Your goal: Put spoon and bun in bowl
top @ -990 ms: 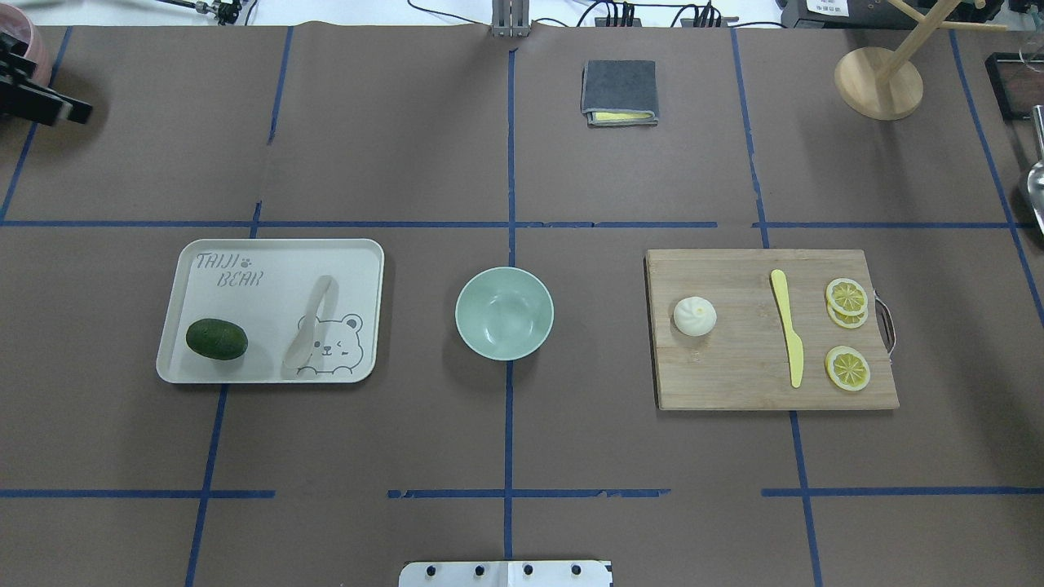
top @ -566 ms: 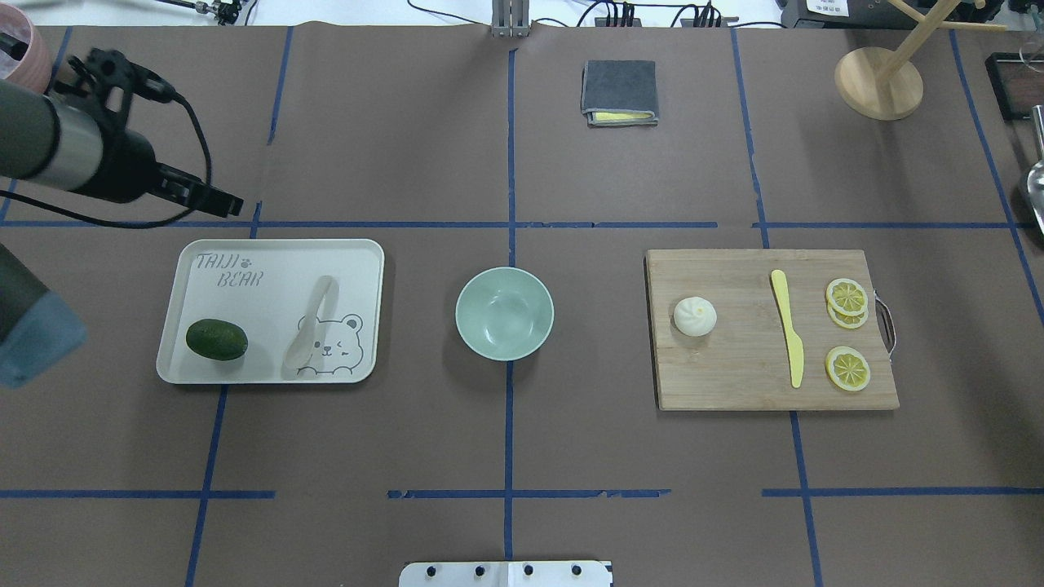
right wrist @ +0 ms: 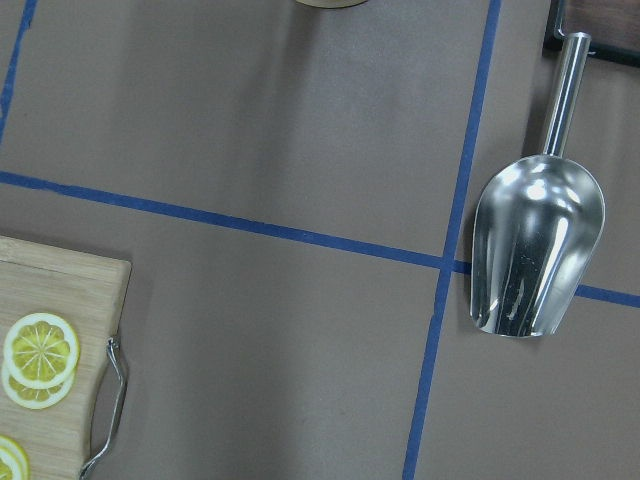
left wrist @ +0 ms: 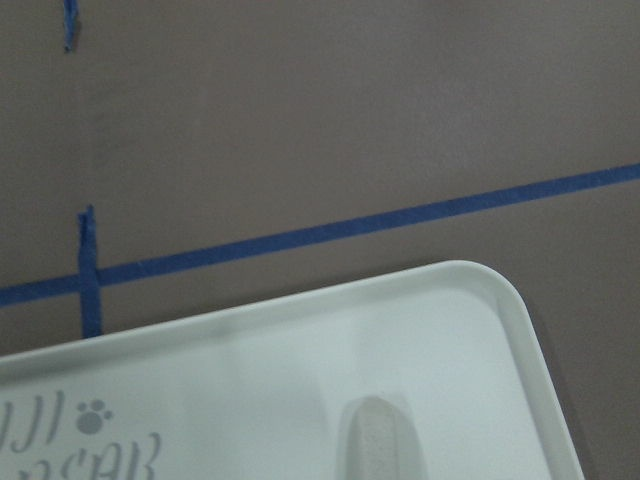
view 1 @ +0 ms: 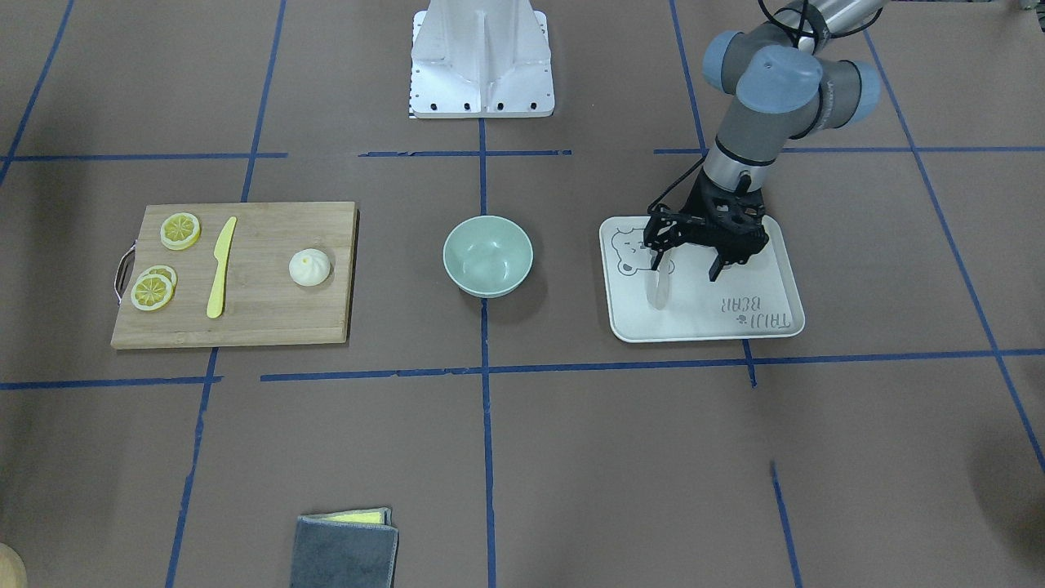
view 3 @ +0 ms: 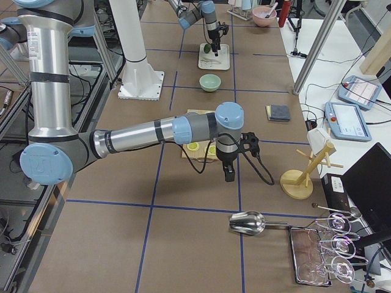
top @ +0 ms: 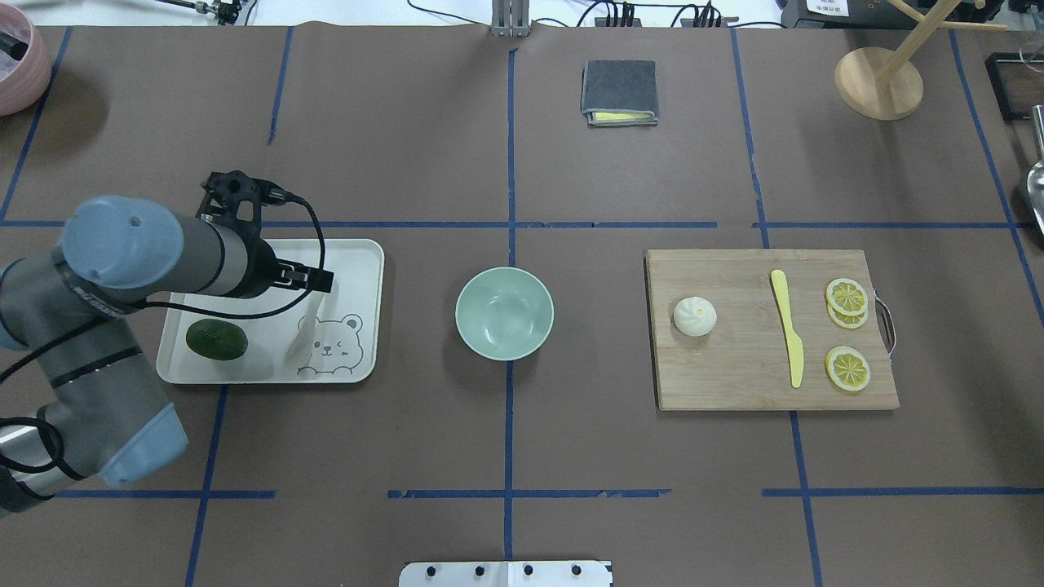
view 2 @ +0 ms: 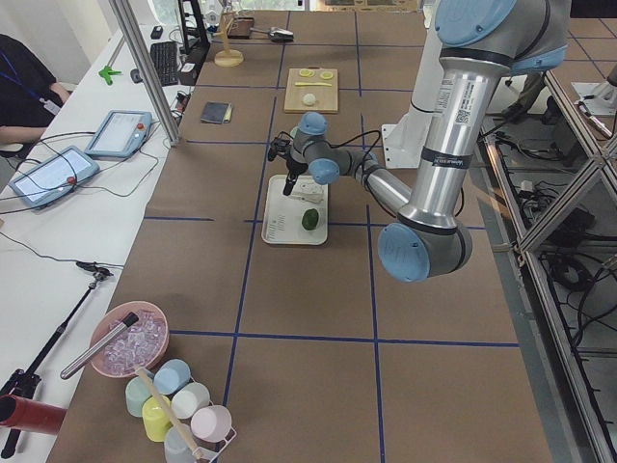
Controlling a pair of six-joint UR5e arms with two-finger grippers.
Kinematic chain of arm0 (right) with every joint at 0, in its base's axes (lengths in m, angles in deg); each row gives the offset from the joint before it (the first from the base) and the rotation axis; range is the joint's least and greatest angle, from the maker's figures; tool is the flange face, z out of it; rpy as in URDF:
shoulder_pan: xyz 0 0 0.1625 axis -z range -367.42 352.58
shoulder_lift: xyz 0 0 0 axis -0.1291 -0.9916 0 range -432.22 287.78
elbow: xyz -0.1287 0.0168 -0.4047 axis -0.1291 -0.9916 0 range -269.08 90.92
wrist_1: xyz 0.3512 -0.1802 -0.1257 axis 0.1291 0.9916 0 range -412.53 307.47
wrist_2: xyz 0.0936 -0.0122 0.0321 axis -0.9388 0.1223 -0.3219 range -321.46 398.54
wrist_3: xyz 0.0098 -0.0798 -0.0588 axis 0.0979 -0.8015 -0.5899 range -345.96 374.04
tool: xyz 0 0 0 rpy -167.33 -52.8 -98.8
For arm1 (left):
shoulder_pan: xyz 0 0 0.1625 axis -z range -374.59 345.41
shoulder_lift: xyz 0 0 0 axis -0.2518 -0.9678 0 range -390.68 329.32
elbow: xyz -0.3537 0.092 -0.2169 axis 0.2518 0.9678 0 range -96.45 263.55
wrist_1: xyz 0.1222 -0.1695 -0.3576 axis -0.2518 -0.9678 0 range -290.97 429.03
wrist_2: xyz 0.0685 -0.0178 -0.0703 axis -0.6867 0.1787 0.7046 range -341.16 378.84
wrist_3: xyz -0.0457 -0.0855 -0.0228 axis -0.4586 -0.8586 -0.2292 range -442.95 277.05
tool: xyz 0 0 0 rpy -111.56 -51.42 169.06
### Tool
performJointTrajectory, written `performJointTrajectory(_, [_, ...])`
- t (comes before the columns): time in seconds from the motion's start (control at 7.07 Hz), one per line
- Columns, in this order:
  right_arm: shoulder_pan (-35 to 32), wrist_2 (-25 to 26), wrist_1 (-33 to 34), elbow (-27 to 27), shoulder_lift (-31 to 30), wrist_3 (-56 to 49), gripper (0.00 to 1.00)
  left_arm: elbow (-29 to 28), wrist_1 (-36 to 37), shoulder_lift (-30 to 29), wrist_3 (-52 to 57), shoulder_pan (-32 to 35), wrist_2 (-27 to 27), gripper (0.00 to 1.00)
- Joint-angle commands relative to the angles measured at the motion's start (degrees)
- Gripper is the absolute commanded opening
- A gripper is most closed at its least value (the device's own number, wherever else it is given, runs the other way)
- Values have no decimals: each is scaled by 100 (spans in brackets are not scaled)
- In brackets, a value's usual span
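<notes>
The cream spoon lies on the bear-print tray, with its handle toward the tray's far edge. It also shows in the front view, and its handle tip shows in the left wrist view. My left gripper is open and hangs just above the tray, with one finger over the spoon's handle; it also shows in the overhead view. The mint-green bowl stands empty at the centre. The white bun sits on the cutting board. My right gripper hovers beyond the board; I cannot tell whether it is open or shut.
A dark green avocado lies on the tray beside the spoon. A yellow knife and lemon slices lie on the board. A folded grey cloth and a wooden mug tree are at the far side. A metal scoop lies at the right.
My left arm has swung in from the far left corner toward the tray, and its gripper is now above the spoon's handle. The spoon, bun and bowl have not moved.
</notes>
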Motion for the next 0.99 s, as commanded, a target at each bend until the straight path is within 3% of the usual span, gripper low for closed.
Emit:
performJointTrajectory(0.0, [0,-2,0,5,-3,0,100,-235,-7,-99,-206,-202,-211,89])
performJointTrajectory(0.28, [0,-2,0,5,-3,0,100,-314,-7,-99,-162,-219,-211,80])
performJointTrajectory(0.57, [0,7,0,-4,-3,-9,100,-350,-15,-99,-171,-281,-202,59])
performJointTrajectory(0.71, [0,7,0,-4,-3,-9,100,-350,-24,-99,-171,-290,-202,57])
performJointTrajectory(0.85, [0,7,0,-4,-3,-9,100,-350,-33,-99,-180,-290,-193,37])
